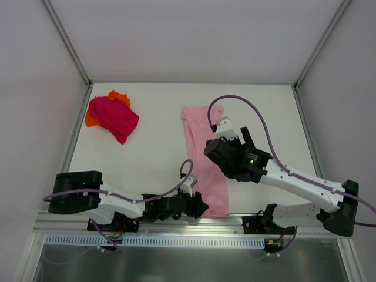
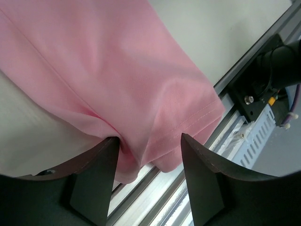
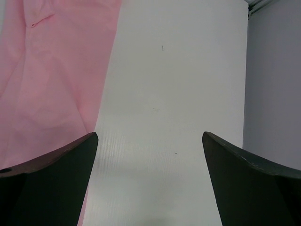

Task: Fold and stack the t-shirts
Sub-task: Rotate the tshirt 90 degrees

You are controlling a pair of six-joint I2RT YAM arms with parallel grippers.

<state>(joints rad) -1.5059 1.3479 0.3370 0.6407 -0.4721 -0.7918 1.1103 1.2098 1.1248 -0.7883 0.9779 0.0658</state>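
Light pink t-shirt (image 1: 208,182) hem sits between fingers of the half-open left tool (image 2: 148,137); right tool (image 3: 149,134) gapes empty.

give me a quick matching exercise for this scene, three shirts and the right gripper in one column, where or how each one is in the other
1 light pink t-shirt
2 magenta t-shirt
3 orange t-shirt
4 right gripper

a peeking out from under another shirt
b open, above bare table
c laid out as a long strip
d crumpled on top of another shirt

Pairs: 1-c, 2-d, 3-a, 4-b
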